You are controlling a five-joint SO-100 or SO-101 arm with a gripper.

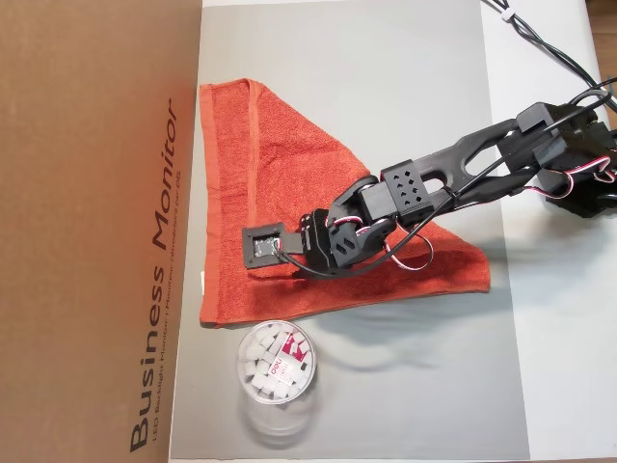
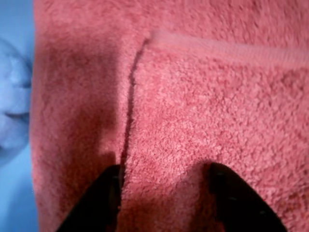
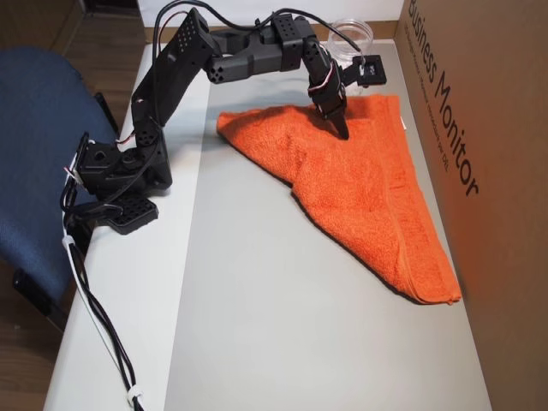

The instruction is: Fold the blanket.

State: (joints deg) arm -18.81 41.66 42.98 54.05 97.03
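Grey worktop point(image 1: 386, 405) beside cardboard box point(image 1: 87, 193); blanket point(image 1: 280, 164) lying folded into a triangle; gripper point(image 3: 342, 130) down on the upper layer, jaws parted, seemingly holding nothing; best to pinch the corner point(image 2: 159, 41) low, lift, then drag across squarely.

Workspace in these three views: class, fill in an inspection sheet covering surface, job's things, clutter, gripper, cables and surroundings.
Surface: grey mat on a white table.
Job's things: the blanket lies folded into a triangle on the mat, one corner laid over the lower layer in the wrist view.
Clutter: clear round cup holding white pieces, beside the blanket's edge.
Gripper: the gripper is down on the blanket, fingers apart, cloth between them; a grip cannot be confirmed.
Cables: black cables trail off the arm's base along the table edge.
Surroundings: cardboard monitor box along the mat; blue chair behind the base.
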